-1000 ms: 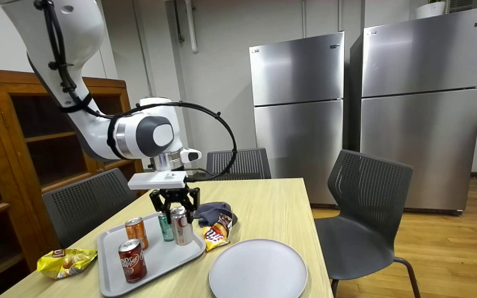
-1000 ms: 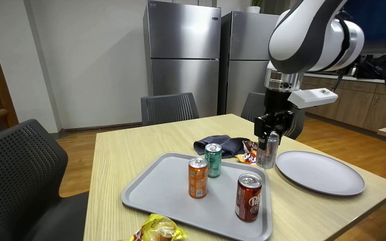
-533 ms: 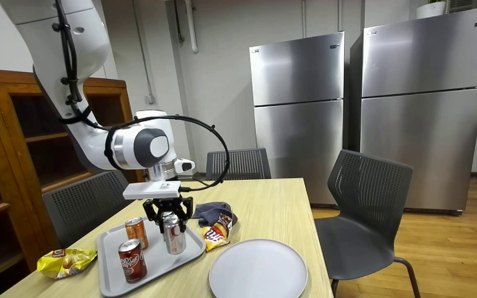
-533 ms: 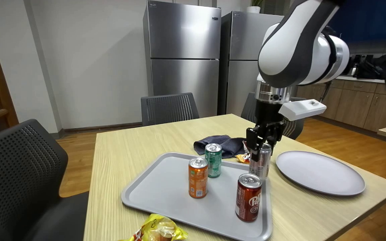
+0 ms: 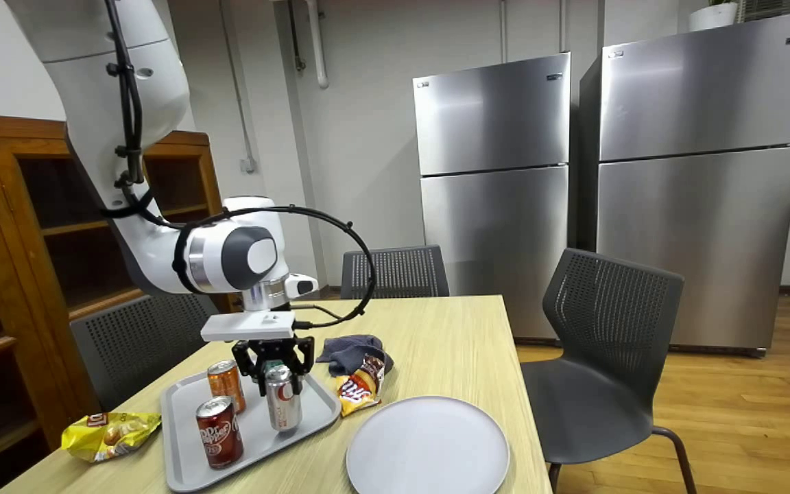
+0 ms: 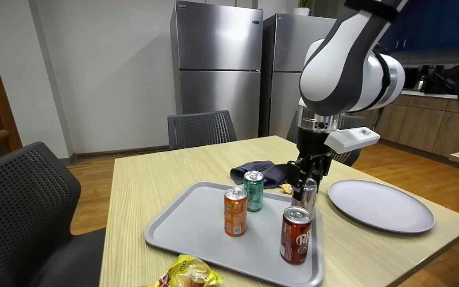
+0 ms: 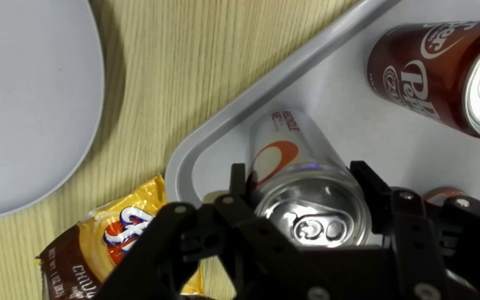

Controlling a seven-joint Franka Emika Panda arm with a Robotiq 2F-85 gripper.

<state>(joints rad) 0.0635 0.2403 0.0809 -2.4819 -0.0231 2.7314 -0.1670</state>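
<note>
Wrist view shows the fingers point(image 7: 237, 181) clamped on the silver can point(image 7: 306, 179), one on either side just below its lid. Both exterior views put that can over the tray point(image 6: 193, 215), about upright, at the corner nearest the brown bag point(image 7: 98, 250), with the red can point(image 6: 295, 235) and the green can point(image 6: 254, 190) near it. Whether its base touches the tray I cannot tell. The step in hand looks like standing it there. To do that well, I would keep it upright so its base meets the tray flat, hold it clear of the tray's edge, loosen only once the tray bears its weight, and part the fingers no wider than needed, since one swinging out could nudge a neighbouring can.
</note>
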